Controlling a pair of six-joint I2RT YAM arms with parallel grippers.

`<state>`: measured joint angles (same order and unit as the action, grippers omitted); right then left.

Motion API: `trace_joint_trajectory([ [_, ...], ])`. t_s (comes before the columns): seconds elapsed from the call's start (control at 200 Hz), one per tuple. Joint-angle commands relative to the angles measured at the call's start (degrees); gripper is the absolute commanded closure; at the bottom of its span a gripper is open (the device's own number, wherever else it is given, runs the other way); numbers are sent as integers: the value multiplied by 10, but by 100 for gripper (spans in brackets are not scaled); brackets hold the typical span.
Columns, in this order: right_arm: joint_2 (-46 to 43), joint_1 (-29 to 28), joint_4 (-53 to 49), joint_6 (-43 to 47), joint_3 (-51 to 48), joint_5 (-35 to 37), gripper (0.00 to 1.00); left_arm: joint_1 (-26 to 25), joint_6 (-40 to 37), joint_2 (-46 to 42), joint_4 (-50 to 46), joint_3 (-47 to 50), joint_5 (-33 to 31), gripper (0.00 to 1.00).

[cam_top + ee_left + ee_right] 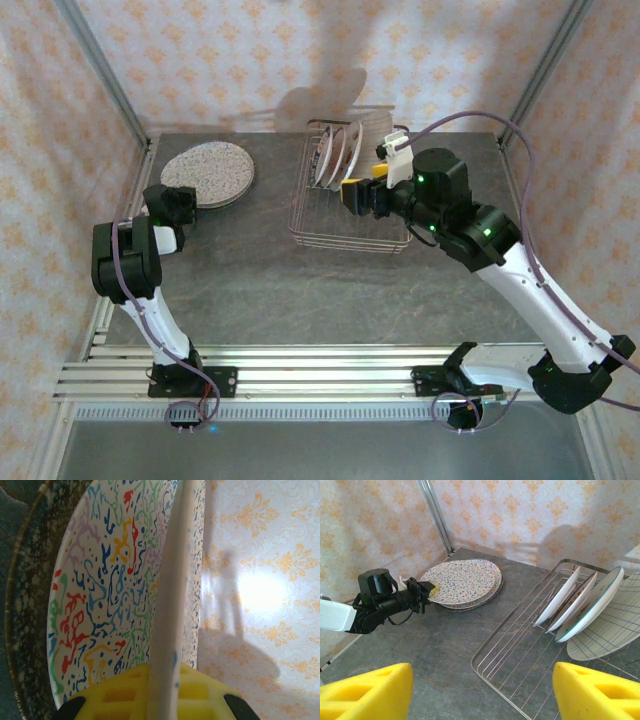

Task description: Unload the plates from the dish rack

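My left end effector (431, 591) is clamped on the rim of a squiggle-patterned plate (110, 605), which is just over another squiggle-patterned plate on top of a speckled plate (22, 595) at the back left of the bench (300, 290). My right end effector (482, 690) hangs over the dish rack (345, 225), pads wide apart, holding nothing. 4 plates (592, 605) stand tilted on edge at the rack's far end, well apart from that stack.

Grey tbl (260, 270), plate stack (208, 172), dish rack (345, 243)
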<state>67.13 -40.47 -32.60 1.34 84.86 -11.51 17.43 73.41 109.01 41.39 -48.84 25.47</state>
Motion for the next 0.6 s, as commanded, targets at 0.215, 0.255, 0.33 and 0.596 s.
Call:
trace_joint_trajectory([
  [0.215, 0, -3, -7, -8, 21, 13, 26, 8, -28, 27, -29, -77, 19, 100],
  [0.255, -1, -3, -8, -10, 21, 12, 26, 8, -30, 30, -33, -80, 20, 100],
  [0.33, -1, -3, -8, -10, 21, 14, 26, 8, -27, 34, -30, -79, 20, 100],
  [0.596, 3, -3, -5, -12, 20, 16, 26, 8, -26, 42, -46, -85, 26, 97],
])
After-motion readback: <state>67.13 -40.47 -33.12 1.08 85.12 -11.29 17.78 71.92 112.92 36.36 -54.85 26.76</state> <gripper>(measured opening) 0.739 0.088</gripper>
